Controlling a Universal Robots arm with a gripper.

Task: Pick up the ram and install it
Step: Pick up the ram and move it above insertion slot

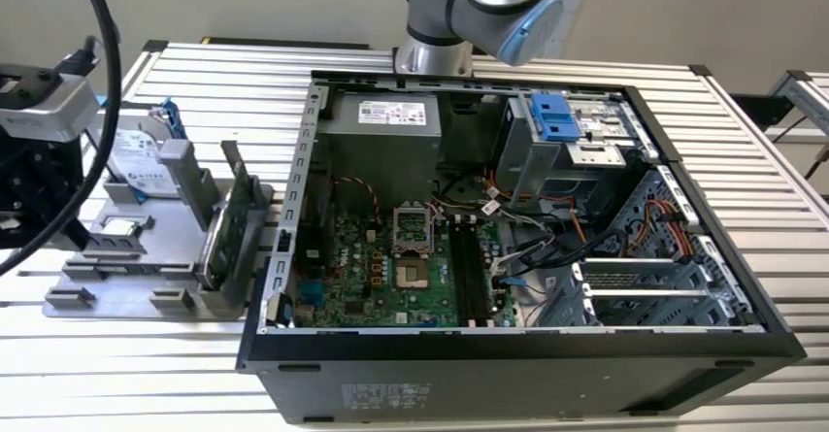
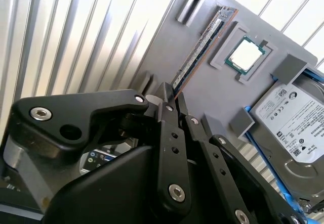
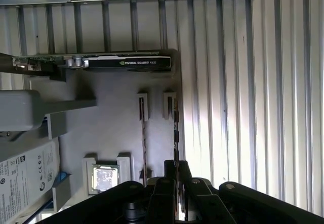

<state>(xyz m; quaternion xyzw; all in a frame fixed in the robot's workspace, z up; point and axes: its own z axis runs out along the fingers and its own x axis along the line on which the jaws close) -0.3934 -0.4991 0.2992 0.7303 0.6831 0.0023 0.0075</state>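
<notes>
The ram [image 2: 200,49] is a thin dark green stick held on edge above the grey parts tray [image 2: 212,92]. In the first wrist view the ram [image 3: 175,130] runs straight toward my fingers. My gripper [image 2: 172,96] has its black fingers pressed close on either side of the ram's near end, and the same grip on the stick shows at the gripper [image 3: 176,167]. The stick is lifted out of its tray slot. In the exterior view the open computer case [image 1: 279,257] holds the motherboard, whose long black memory slots [image 1: 473,272] lie beside the processor socket.
On the tray also sit a processor chip [image 2: 244,53], a silver hard drive [image 2: 293,123] with blue rails, and an upright expansion card [image 3: 126,62]. An empty slot [image 3: 144,133] runs beside the ram. The arm's wrist housing [image 1: 46,112] hangs at the exterior view's left over the slatted metal table [image 1: 130,374].
</notes>
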